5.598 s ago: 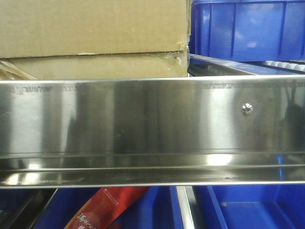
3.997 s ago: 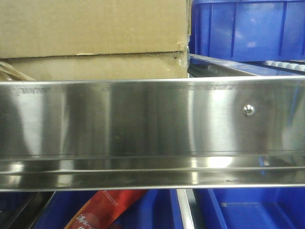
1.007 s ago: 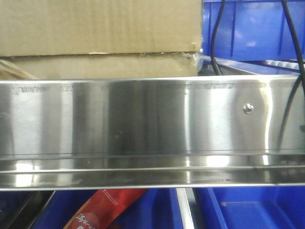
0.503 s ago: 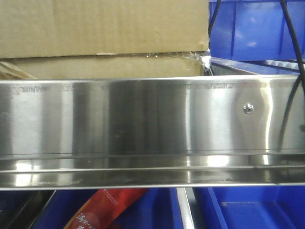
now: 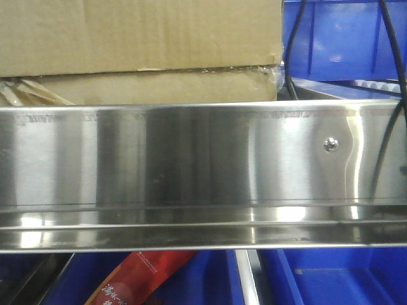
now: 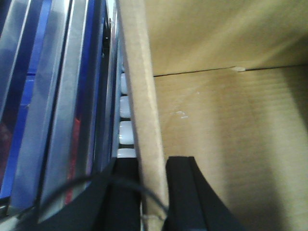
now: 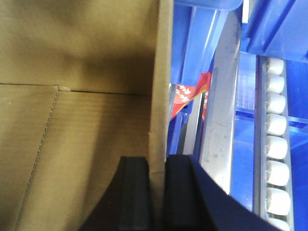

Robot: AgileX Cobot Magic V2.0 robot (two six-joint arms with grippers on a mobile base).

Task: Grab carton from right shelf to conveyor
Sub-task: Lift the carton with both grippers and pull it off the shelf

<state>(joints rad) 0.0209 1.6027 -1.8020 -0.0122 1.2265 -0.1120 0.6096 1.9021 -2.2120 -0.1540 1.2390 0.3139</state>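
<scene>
The brown carton [image 5: 140, 38] sits on the right shelf behind its shiny steel rail [image 5: 191, 152], which carries one screw [image 5: 330, 145]. In the left wrist view my left gripper [image 6: 153, 161] is shut on the carton's upright side wall [image 6: 142, 96], one black finger on each face. My right gripper [image 7: 157, 158] is likewise shut on the opposite wall [image 7: 161, 72]. The carton's open inside [image 6: 231, 144] shows beside both. The conveyor is out of view.
Blue plastic bins [image 5: 343, 38] stand right of the carton and below the rail [image 5: 331, 279]. A red packet [image 5: 137, 279] lies in a lower bin. Black cables [image 5: 289, 57] hang at the right. White rollers [image 7: 276, 144] run along the shelf.
The carton's right edge has slid rightward along the shelf, and more crumpled material shows at its lower left. Black cables have come into the front view at the right.
</scene>
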